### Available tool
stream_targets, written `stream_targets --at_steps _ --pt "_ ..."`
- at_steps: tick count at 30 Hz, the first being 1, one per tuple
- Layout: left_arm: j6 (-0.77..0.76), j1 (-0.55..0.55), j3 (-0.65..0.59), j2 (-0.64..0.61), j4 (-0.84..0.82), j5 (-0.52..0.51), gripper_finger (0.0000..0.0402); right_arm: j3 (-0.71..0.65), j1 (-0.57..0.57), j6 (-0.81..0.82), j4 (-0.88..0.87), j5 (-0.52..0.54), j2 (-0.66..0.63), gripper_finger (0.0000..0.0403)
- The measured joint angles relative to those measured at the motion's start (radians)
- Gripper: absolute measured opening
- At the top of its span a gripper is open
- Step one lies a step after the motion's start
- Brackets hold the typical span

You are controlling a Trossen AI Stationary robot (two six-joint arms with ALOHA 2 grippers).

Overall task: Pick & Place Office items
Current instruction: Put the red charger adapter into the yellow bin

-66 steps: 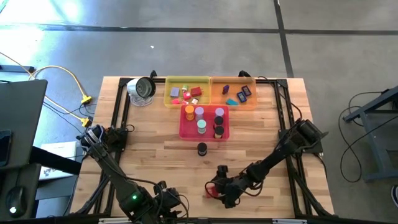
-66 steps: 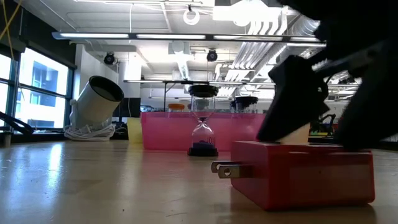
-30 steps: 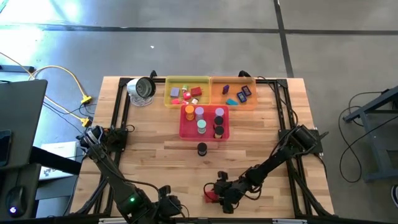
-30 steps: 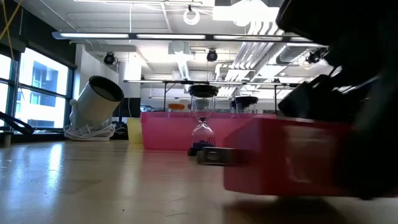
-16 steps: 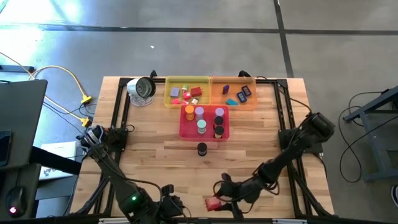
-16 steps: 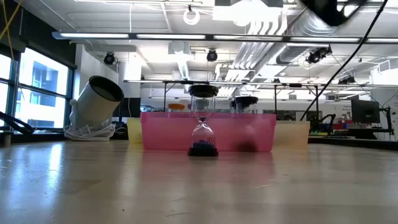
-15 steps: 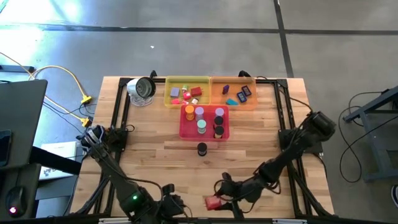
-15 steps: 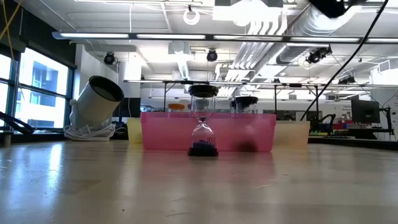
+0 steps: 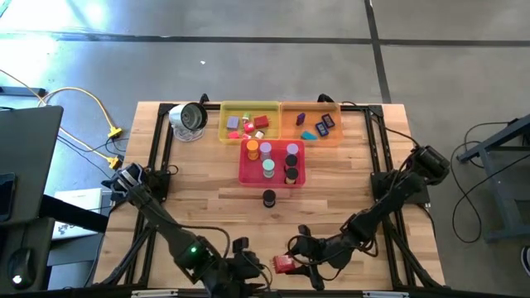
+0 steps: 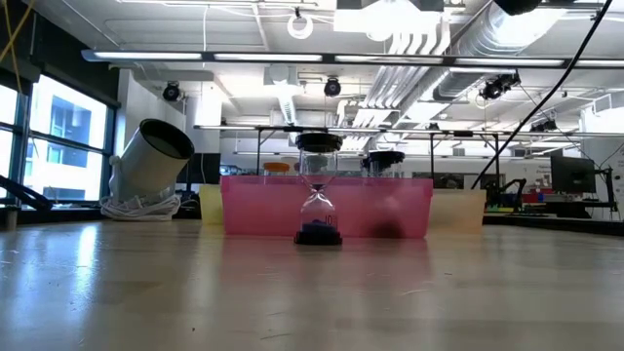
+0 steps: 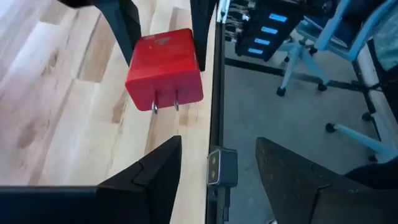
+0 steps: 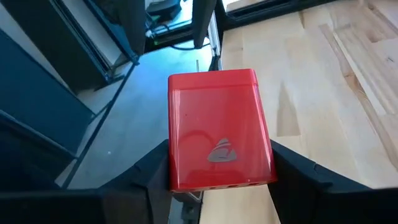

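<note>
We see the right claw [image 9: 291, 263] clamped on a red block-shaped plug-in charger with two metal prongs [image 9: 284, 265], held over the near edge of the wooden tabletop [image 9: 199, 182], while the left claw [image 9: 251, 263] stands just beside it, fingers apart and empty, the charger's prongs pointing toward it. We judge the chief risk is a drop over that near edge: the charger [image 11: 163, 68] hangs right by the tabletop's rim, so a slip in the right claw's hold, or the left claw nudging it, could send it to the floor. The two claws are also close enough to knock each other. Counting from above: one red charger; one hourglass with dark ends [image 9: 269, 198] standing alone in the middle; one pink translucent tray [image 9: 244, 172] with about five short cylinders; one yellow translucent tray [image 9: 226, 120] with roughly five small blocks; one orange translucent tray [image 9: 335, 135] with about four dark and blue pieces; one silver-rimmed round object [image 9: 190, 118] at the far left.
</note>
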Motion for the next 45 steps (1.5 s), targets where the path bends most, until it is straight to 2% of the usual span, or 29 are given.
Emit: stream_targets --at_steps 6,15,21,33,41,45 --pt "0.004 0.06 0.0 0.0 -0.011 0.149 0.0239 0.0 -0.001 -0.001 -0.047 0.037 0.0 0.0196" --pt "0.109 0.108 0.0 0.0 -0.035 0.167 0.0343 0.0 -0.018 0.003 -0.063 0.042 0.0 0.0196" --pt "0.154 0.132 0.0 0.0 -0.034 0.152 0.0383 0.0 -0.022 0.005 -0.08 0.043 -0.001 0.0196" --pt "0.157 0.174 0.0 0.0 -0.032 0.206 0.0391 0.0 -0.035 -0.001 -0.088 0.042 -0.001 0.0196" --pt "0.158 0.173 0.0 0.0 -0.027 0.205 0.0391 0.0 -0.047 -0.001 -0.088 0.04 -0.001 0.0196" --pt "0.158 0.184 0.0 0.0 -0.038 0.165 0.0391 0.0 -0.048 -0.001 -0.088 0.037 -0.002 0.0196"
